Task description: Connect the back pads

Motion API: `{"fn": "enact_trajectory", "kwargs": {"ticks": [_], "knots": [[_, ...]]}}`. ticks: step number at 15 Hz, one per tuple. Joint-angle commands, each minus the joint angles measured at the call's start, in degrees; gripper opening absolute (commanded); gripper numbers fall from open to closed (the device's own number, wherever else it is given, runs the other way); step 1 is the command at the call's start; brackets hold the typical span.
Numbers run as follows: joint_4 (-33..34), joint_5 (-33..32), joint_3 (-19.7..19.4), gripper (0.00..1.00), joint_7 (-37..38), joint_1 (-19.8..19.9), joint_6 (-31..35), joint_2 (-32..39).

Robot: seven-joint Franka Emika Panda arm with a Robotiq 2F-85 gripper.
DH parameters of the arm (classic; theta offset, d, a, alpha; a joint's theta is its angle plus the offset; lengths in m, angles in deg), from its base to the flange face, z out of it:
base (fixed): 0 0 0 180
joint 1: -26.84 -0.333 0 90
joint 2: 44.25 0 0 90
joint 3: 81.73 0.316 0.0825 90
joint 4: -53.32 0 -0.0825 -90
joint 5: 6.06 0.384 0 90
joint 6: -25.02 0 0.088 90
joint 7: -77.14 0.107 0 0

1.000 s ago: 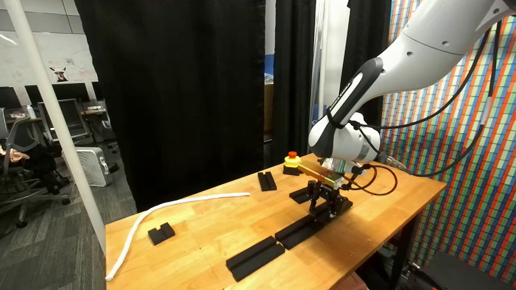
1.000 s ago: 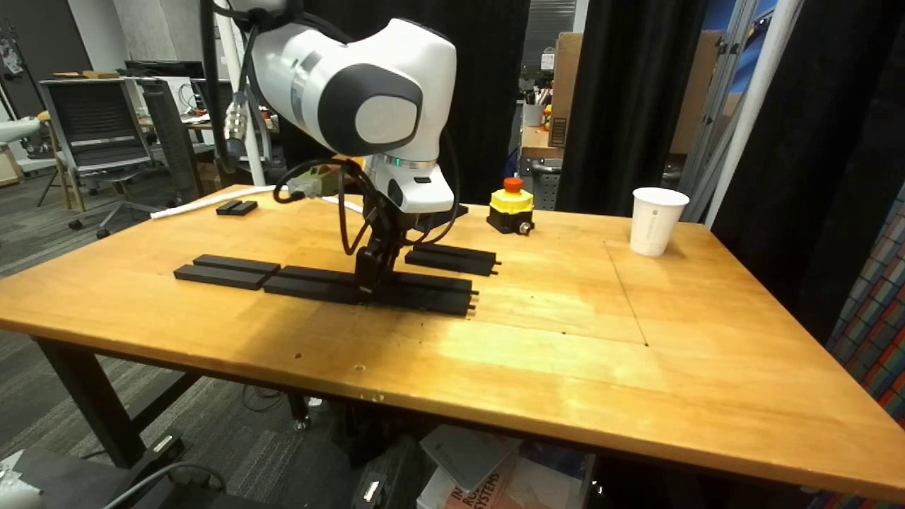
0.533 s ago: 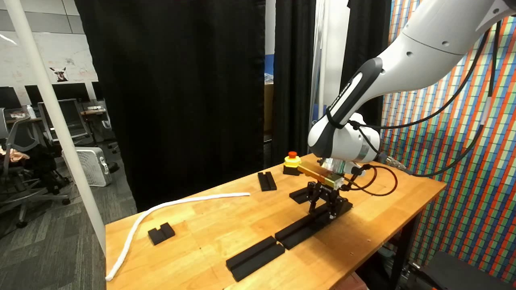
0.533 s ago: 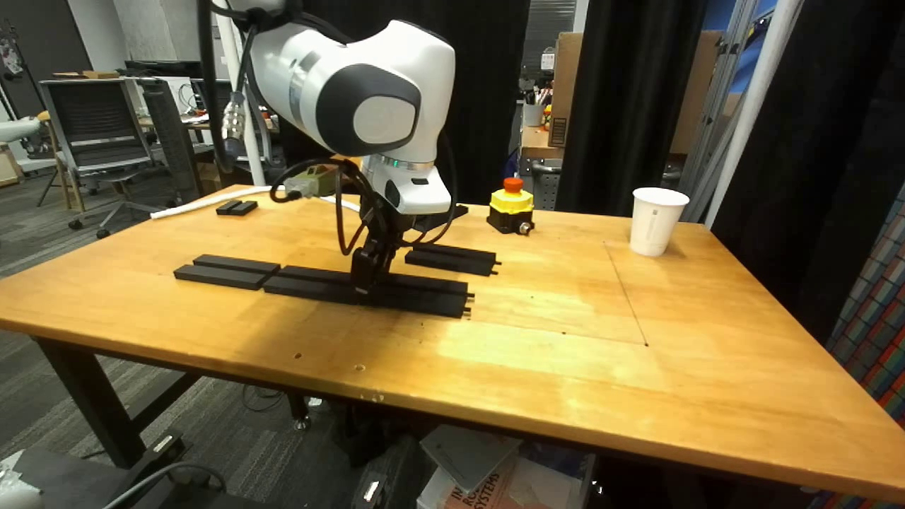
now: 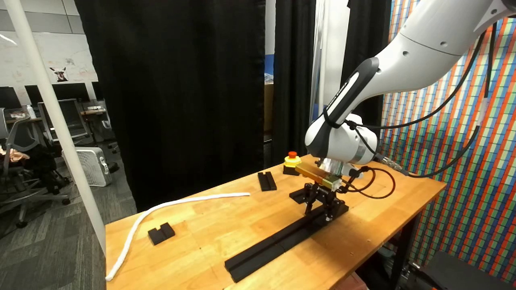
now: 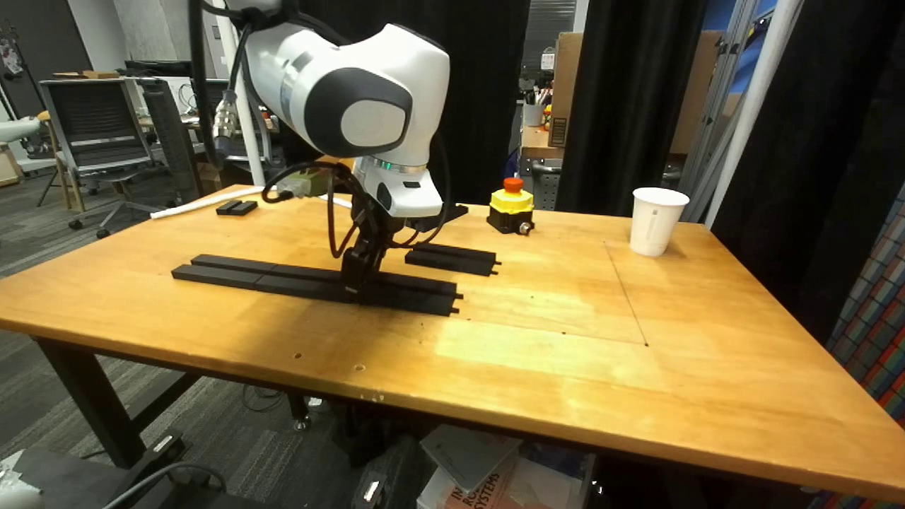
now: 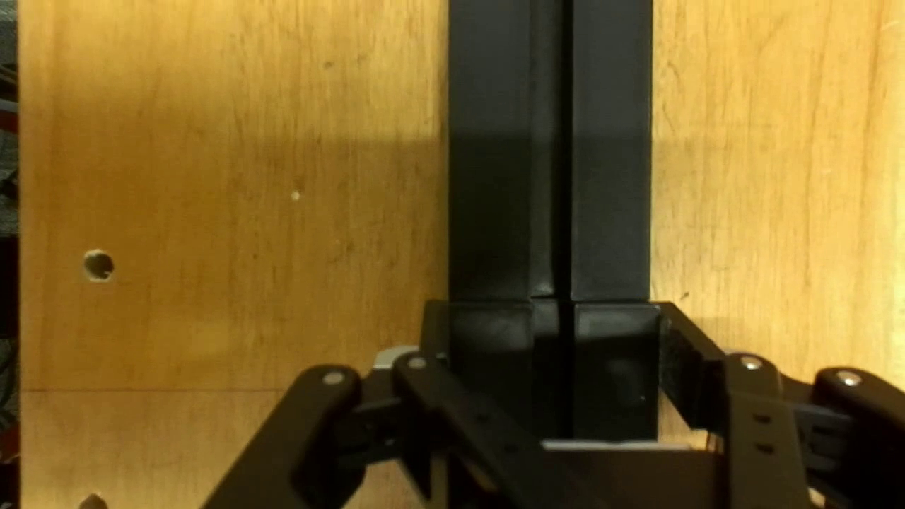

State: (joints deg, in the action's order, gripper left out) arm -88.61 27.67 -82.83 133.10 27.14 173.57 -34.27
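Pushing too hard left could tilt the right pad (image 6: 413,295) (the gripper (image 7: 555,336) has jaws clamped on it) and so part it from the middle pad (image 6: 304,285).

The wooden table (image 6: 537,357) bears back pads (image 5: 268,251), black blocks (image 5: 167,231), a white cable (image 5: 217,196), red-topped button (image 6: 512,202) and cup (image 6: 656,223).

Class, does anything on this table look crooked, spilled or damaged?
Mostly no: the black strip runs straight and the white cup stands upright. Small holes in the tabletop look slightly odd, breaking its smooth wood.
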Motion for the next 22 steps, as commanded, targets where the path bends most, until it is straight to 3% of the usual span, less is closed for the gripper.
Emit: {"fn": "enact_trajectory", "kwargs": {"ticks": [1,22], "knots": [[0.5,3.3,0.9,0.45,-2.6,0.4,-0.4,0.0],[2.3,5.9,1.1,0.45,-4.8,0.1,0.2,3.4]]}}
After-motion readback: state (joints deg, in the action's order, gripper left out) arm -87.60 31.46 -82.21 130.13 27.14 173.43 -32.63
